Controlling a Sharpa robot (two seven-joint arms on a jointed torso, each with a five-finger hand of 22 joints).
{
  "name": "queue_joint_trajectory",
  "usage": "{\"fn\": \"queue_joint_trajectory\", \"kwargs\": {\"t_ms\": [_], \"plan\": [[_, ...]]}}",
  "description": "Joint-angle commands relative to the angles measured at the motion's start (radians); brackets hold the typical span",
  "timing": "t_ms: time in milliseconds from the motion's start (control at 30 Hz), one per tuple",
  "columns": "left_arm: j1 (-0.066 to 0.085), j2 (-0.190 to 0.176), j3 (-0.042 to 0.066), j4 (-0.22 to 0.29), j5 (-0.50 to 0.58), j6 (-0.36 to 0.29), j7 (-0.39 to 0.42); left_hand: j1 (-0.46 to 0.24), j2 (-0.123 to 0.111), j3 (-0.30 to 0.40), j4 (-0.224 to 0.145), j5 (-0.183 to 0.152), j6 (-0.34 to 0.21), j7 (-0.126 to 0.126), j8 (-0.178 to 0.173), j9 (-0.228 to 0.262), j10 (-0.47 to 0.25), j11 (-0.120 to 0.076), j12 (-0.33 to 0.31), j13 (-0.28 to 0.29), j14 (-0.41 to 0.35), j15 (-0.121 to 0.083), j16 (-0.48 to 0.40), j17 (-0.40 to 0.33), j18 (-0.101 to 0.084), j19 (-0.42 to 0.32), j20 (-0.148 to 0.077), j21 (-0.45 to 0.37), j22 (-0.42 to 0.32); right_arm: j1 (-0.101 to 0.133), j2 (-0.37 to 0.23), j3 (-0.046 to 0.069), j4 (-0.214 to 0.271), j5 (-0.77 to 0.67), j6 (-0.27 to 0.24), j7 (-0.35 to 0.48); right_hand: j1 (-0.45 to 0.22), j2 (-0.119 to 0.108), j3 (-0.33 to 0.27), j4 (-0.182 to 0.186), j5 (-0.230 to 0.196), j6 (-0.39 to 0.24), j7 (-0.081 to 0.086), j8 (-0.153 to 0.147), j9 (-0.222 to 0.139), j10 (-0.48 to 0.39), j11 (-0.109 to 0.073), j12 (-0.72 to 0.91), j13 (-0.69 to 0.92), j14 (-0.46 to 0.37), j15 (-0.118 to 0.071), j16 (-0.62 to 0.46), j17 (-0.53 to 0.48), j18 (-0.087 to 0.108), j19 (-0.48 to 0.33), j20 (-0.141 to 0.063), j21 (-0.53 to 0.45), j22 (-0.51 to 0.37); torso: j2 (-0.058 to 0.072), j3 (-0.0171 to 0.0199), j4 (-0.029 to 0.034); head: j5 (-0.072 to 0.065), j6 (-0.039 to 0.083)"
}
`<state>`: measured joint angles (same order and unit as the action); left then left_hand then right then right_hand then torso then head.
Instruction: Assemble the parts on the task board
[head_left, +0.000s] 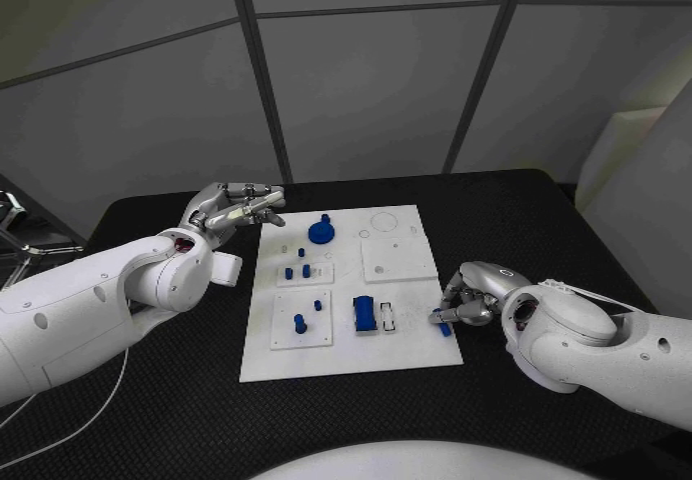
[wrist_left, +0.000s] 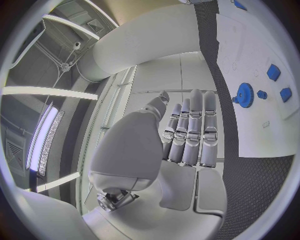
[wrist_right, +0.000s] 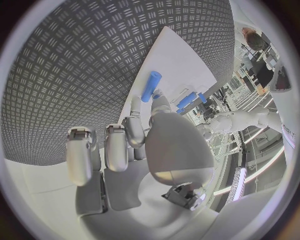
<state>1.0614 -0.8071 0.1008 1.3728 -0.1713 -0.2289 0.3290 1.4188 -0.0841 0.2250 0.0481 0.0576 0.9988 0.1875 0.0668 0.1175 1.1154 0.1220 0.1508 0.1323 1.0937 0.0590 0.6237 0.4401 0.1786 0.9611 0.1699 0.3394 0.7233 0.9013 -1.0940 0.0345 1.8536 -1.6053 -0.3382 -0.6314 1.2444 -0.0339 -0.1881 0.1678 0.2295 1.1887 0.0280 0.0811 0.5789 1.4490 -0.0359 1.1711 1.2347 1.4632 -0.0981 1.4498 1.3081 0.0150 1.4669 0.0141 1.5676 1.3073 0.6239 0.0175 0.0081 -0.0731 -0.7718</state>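
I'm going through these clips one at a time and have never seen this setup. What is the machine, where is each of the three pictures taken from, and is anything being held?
It is a two-armed robot with silver many-fingered hands, at a black table. The square picture looks down from its head; the two round ones come from cameras behind each wrist.

In the middle lies the white task board with small blue parts: a blue gear at the far end and a blue block nearer the robot.

The left hand hovers beside the board's far left corner, fingers straight, holding nothing. The right hand is at the board's right edge, pinching a small blue cylinder.
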Motion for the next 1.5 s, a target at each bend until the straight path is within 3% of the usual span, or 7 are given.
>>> {"fn": "queue_joint_trajectory", "kwargs": {"t_ms": [33,300,700,933,1233,1500], "plan": [[0.001,0.0,0.001,0.001,0.003,0.011,0.002,0.002,0.003,-0.002,-0.006,-0.005,-0.01,0.0,0.0,0.001,-0.003,0.003,-0.002,0.002,-0.003,0.001,-0.004,-0.002,0.001,0.007,-0.002,-0.005,-0.001,-0.001,0.001,0.0,0.002,-0.034,0.015,-0.02,-0.005,0.0,-0.007,0.001,0.006,0.009,0.001,0.003,0.002,0.001,-0.007,-0.002,-0.002,0.063,-0.007,0.003,0.04,-0.015,0.104,-0.005,0.003,0.263,-0.001,0.0002,0.0009,0.0,-0.001],[0.0,-0.001,0.001,0.001,0.003,0.011,0.002,0.0,0.003,-0.002,-0.006,-0.005,-0.01,0.0,0.0,0.002,-0.003,0.003,-0.003,0.002,-0.003,0.001,-0.004,-0.002,0.001,0.007,-0.002,-0.006,-0.002,-0.001,-0.002,0.0,0.009,-0.036,0.041,-0.021,-0.003,-0.002,-0.008,0.0,0.006,0.012,0.0,0.004,0.004,0.001,-0.008,-0.001,-0.001,0.063,-0.008,0.004,0.042,-0.015,0.104,-0.006,0.003,0.263,0.0,-0.0006,0.0,-0.002,-0.002],[-0.001,-0.003,0.001,0.001,0.003,0.011,0.001,0.0,0.003,-0.002,-0.006,-0.005,-0.01,0.0,0.0,0.002,-0.003,0.003,-0.003,0.002,-0.003,0.001,-0.004,-0.002,0.001,0.007,-0.002,-0.006,-0.002,-0.003,-0.005,0.0,0.024,-0.052,0.119,-0.052,0.004,-0.004,-0.009,-0.003,0.007,0.018,-0.003,0.006,0.008,0.0,-0.01,-0.005,-0.003,0.063,-0.01,0.003,0.04,-0.015,0.104,-0.008,0.003,0.263,-0.001,-0.0003,0.0012,-0.004,-0.005],[-0.001,-0.003,0.001,0.001,0.003,0.011,0.001,0.0,0.003,-0.002,-0.006,-0.005,-0.01,0.0,0.0,0.002,-0.003,0.003,-0.003,0.002,-0.003,0.001,-0.004,-0.002,0.001,0.007,-0.002,-0.006,-0.002,-0.005,-0.004,0.0,0.033,-0.06,0.128,-0.06,0.009,-0.003,-0.009,-0.006,0.01,0.019,-0.004,0.005,0.009,0.0,-0.011,-0.005,-0.003,0.063,-0.011,0.003,0.041,-0.015,0.104,-0.009,0.003,0.263,0.0,-0.0002,0.0007,-0.004,-0.005],[-0.003,-0.002,0.001,0.001,0.003,0.012,0.0,0.0,0.003,-0.002,-0.006,-0.005,-0.01,0.0,0.0,0.002,-0.003,0.003,-0.003,0.002,-0.003,0.001,-0.004,-0.002,0.001,0.007,-0.002,-0.006,-0.002,-0.008,0.01,0.0,0.033,-0.064,0.058,-0.063,0.154,0.074,0.061,-0.09,0.189,0.022,-0.02,-0.011,0.014,0.0,-0.027,-0.006,0.003,0.066,-0.025,0.01,0.057,-0.015,0.104,-0.024,0.003,0.263,-0.001,0.0006,0.0025,-0.006,-0.004],[-0.004,0.0,0.001,0.0,0.003,0.012,-0.001,0.0,0.003,-0.002,-0.006,-0.005,-0.01,0.0,0.0,0.002,-0.003,0.003,-0.003,0.002,-0.003,0.001,-0.004,-0.002,0.001,0.007,-0.002,-0.006,-0.002,-0.007,0.015,0.001,0.039,0.114,-0.061,-0.031,0.16,0.089,0.076,-0.11,0.222,0.015,-0.017,-0.016,0.013,0.001,-0.025,-0.012,0.001,0.066,-0.024,0.01,0.058,-0.015,0.104,-0.025,0.003,0.263,-0.001,-0.0009,0.0042,-0.002,-0.004]]}}
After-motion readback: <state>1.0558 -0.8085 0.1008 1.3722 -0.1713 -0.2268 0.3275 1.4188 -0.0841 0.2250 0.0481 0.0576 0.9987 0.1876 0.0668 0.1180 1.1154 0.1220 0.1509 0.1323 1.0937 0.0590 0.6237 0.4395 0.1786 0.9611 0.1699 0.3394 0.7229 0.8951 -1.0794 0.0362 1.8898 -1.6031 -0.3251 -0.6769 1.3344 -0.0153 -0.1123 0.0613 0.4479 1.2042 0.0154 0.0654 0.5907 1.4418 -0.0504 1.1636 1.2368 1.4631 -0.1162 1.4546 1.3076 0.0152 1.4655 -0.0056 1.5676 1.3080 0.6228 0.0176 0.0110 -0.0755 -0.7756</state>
